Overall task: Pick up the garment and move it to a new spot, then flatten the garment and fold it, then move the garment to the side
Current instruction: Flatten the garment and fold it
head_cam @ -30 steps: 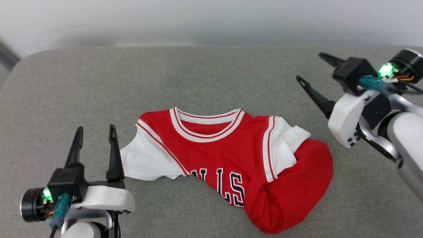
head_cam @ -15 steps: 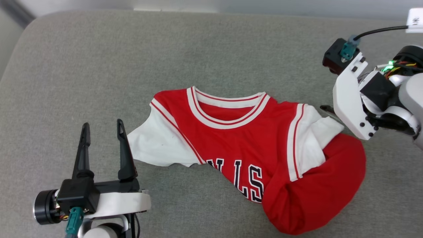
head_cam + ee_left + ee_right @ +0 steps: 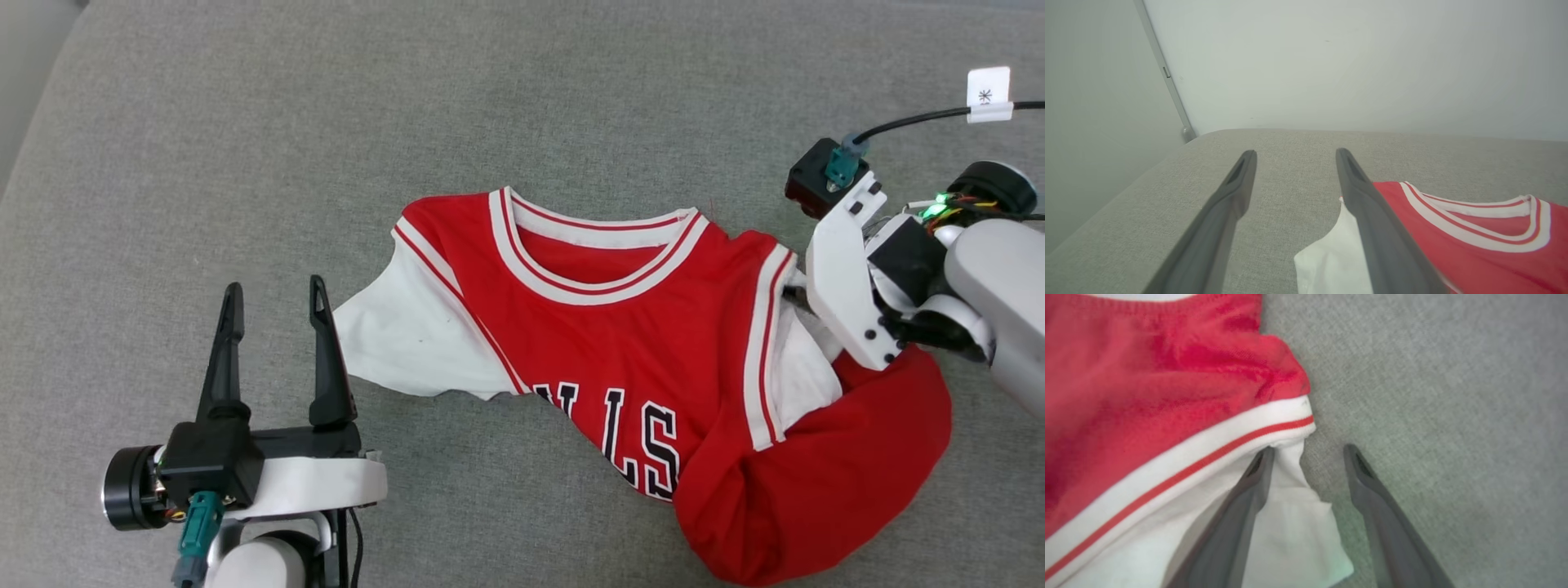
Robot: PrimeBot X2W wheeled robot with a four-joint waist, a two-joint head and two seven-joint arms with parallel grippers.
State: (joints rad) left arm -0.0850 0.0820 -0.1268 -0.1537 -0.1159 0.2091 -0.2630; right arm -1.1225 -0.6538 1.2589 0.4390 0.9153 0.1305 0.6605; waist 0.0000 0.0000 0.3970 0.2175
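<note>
Straddling the garment edge, right pincer stands spread.

A grey woven cushion with a rounded far left corner is covered in plain fabric. One red jersey is spread on it, collar toward the far edge. White sleeves lie at both sides, and the lower right part is bunched.
</note>
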